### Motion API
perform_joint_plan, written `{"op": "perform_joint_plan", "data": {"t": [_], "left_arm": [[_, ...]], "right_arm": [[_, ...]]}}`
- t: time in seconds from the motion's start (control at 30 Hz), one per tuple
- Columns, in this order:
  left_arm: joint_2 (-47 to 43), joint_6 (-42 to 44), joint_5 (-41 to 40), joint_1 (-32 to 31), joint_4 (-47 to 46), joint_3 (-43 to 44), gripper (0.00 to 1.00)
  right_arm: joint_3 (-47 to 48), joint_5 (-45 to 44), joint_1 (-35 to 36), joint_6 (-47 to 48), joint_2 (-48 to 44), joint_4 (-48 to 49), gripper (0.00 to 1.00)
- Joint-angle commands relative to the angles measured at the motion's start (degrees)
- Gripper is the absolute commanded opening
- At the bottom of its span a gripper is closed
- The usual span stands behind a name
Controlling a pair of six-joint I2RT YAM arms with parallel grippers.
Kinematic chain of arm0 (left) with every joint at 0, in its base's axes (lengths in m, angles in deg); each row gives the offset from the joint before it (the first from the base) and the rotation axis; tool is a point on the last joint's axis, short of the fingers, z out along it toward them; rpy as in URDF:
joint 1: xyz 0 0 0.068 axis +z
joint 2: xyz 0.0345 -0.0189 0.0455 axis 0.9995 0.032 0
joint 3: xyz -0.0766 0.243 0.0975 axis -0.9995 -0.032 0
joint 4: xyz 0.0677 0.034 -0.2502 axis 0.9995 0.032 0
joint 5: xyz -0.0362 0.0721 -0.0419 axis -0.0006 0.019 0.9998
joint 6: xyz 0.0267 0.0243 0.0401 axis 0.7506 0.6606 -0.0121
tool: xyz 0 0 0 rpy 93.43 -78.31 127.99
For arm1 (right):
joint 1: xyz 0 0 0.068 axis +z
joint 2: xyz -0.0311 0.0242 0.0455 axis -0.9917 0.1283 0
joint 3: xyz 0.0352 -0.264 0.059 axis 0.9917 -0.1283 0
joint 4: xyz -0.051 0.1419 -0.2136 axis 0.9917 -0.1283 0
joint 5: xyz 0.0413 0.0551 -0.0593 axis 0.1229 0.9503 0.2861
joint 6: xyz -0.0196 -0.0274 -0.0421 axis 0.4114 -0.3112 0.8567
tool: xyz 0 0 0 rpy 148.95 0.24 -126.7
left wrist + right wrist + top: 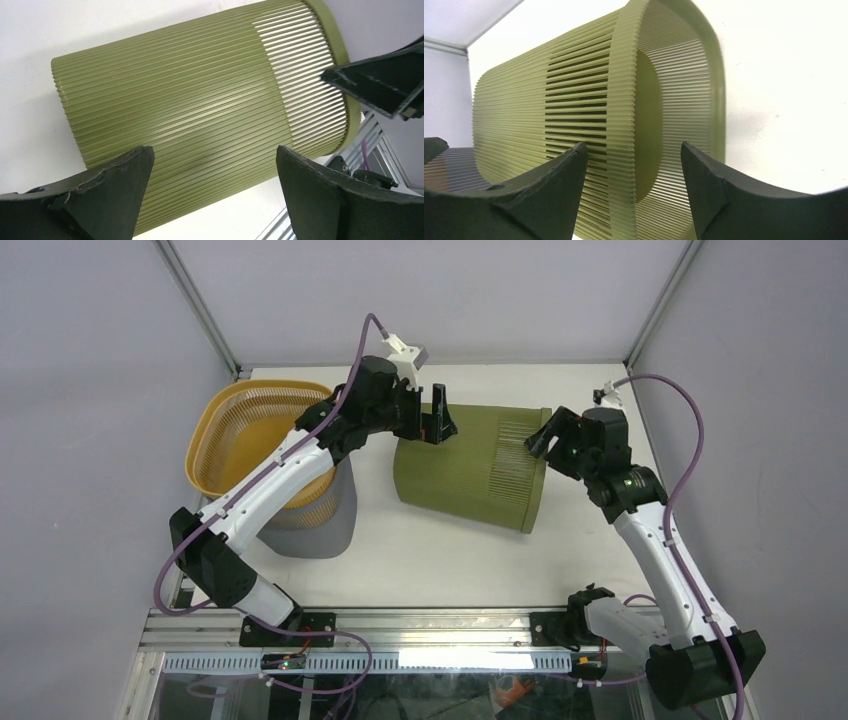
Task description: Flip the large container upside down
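The large olive-green ribbed container (470, 468) lies on its side on the white table, its closed base to the left and its open mouth to the right. My left gripper (440, 425) is open and hovers over the base end; the wrist view shows the ribbed wall (200, 100) beyond the spread jaws (215, 150). My right gripper (545, 440) is open at the mouth end. In the right wrist view the rim band (626, 100) stands between the spread jaws (634, 145), held by neither. One right finger (385, 85) shows in the left wrist view.
A yellow mesh basket (255, 435) rests on a grey container (320, 525) at the left, under my left arm. The aluminium frame rail (420, 625) runs along the table's near edge. Enclosure walls stand at the back and both sides.
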Motion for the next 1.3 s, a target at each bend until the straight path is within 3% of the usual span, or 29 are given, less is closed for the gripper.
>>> {"op": "perform_joint_plan", "data": {"t": [0.0,0.37,0.6,1.13,1.27], "left_arm": [[-0.25,1.23,-1.53,0.63,1.32,3.77,0.99],[0.16,-1.81,0.12,4.18,2.64,1.42,0.99],[0.24,-2.60,0.13,5.74,2.64,-1.19,0.99],[1.97,-6.43,8.65,6.73,-1.55,-4.90,0.99],[1.44,-5.74,4.79,6.84,-0.92,-5.21,0.99]], "right_arm": [[4.53,-5.60,-0.28,7.32,-1.25,-7.38,0.71],[8.61,-6.59,-0.27,10.76,-0.32,-12.54,0.48],[8.26,-5.61,-0.24,10.55,-0.39,-11.71,0.45],[6.12,-5.05,-0.29,10.28,-1.10,-11.12,0.42],[5.75,-4.63,-0.29,9.96,-1.04,-10.34,0.41]]}}
